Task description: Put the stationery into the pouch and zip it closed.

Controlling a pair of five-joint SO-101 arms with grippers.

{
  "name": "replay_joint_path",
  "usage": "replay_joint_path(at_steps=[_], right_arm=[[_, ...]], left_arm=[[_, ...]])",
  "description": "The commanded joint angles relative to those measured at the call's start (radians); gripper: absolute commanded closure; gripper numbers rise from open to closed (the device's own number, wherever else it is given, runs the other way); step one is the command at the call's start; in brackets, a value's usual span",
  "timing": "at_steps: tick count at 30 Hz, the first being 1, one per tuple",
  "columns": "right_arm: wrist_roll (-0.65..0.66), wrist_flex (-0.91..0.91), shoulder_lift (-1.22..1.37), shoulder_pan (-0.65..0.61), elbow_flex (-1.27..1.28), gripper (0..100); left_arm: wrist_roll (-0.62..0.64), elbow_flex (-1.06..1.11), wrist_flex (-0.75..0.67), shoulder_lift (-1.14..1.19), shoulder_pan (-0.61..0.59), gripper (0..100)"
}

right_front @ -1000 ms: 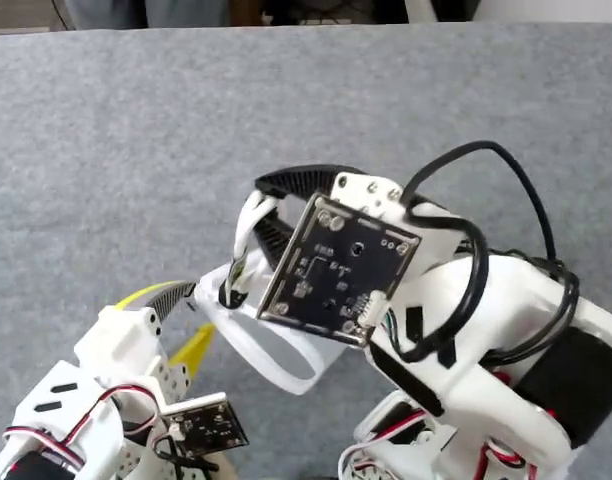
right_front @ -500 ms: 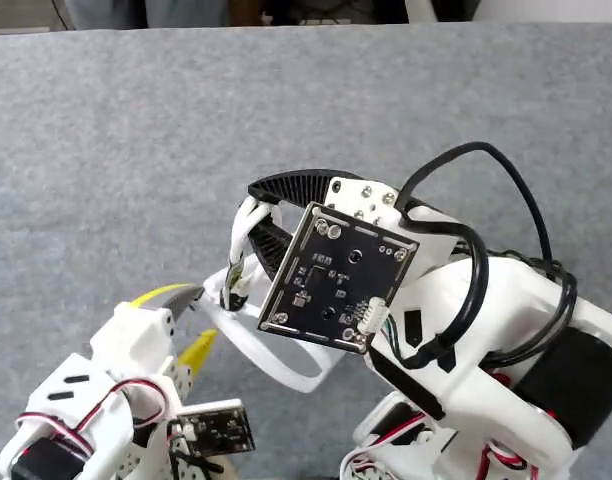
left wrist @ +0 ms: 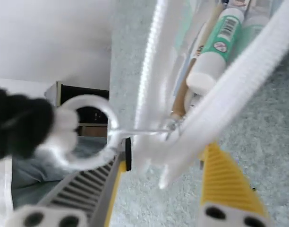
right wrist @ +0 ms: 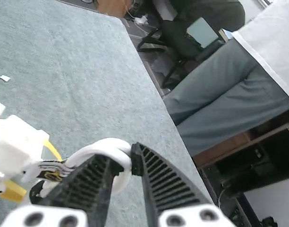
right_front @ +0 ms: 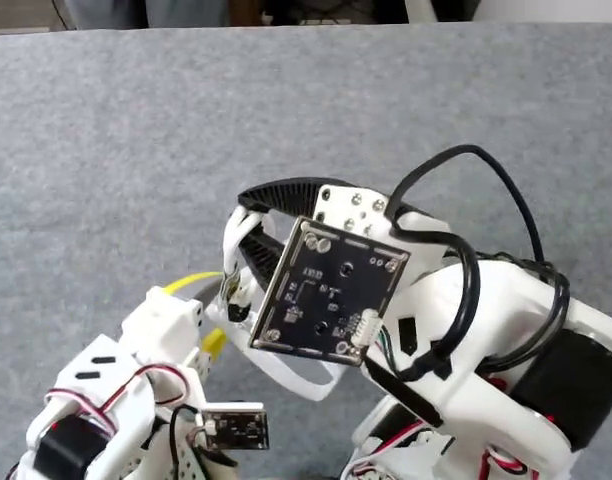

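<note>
The clear pouch (right_front: 298, 376) with its white zip hangs off the grey table between the two arms. My right gripper (right_front: 248, 215), with black fingers, is shut on the zip pull's white ring (right wrist: 103, 147). My left gripper (right_front: 208, 312), with yellow fingers, is open, and the pouch's zip end (left wrist: 239, 80) lies between its fingers (left wrist: 225, 184). Inside the pouch I see a glue stick (left wrist: 219, 42) with a green label and a pencil (left wrist: 191, 71). The zip pull's ring (left wrist: 90, 130) is beside one yellow finger.
Grey cloth table (right_front: 126, 140) stretches toward the far edge and to both sides. The right arm's black cable (right_front: 506, 190) loops above its body. Hanging grey cloth and a chair lie beyond the table edge.
My left arm has moved up and in, bringing its yellow fingers around the pouch's end. My right gripper has shifted a little to the left, still holding the zip pull's ring.
</note>
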Motion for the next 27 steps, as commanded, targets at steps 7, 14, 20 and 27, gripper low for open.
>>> replay_joint_path(at_steps=[7,14,20,27], right_arm=[[-0.011,0.002,-0.005,-0.014,-0.001,98.6],[-0.011,0.002,-0.005,-0.012,-0.002,98.6],[-0.011,0.002,-0.005,-0.005,-0.008,98.6],[-0.006,0.000,-0.005,0.207,-0.002,98.6]], left_arm=[[-0.012,0.056,-0.021,-0.008,0.038,86],[-0.006,0.051,-0.021,-0.008,0.051,97],[-0.005,0.027,-0.020,-0.006,0.042,97],[-0.005,-0.015,-0.021,-0.006,-0.061,97]])
